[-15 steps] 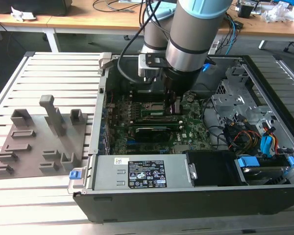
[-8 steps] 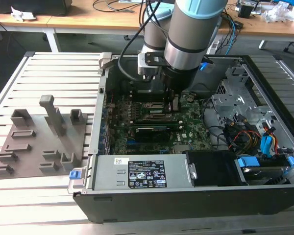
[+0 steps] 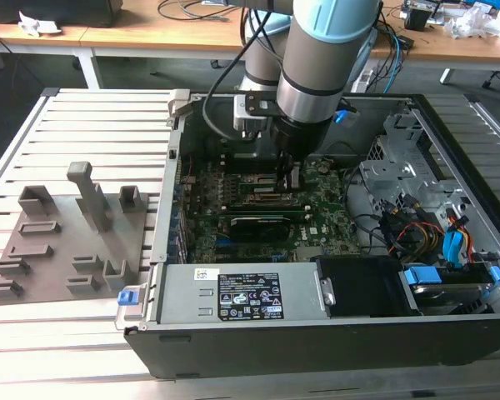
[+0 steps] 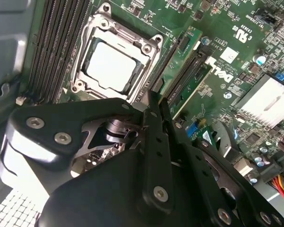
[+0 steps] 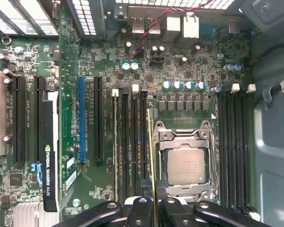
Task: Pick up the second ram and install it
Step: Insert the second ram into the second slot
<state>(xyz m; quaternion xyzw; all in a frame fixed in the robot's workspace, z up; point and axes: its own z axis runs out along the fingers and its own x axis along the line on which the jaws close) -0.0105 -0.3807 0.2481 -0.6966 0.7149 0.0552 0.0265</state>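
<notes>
Open computer case (image 3: 450, 150); hand (image 5: 153, 208) grips second ram (image 5: 152, 156) over motherboard (image 5: 109, 61).

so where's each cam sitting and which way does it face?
Exterior view: off the arm, above, looking down into the open black computer case; the gripper is over the large green motherboard.
First wrist view: on the arm, looking straight down at the silver square CPU socket; gripper holds the thin green RAM stick edge-on.
Second wrist view: on the arm, oblique; gripper.
Both wrist views share the socket.
</notes>
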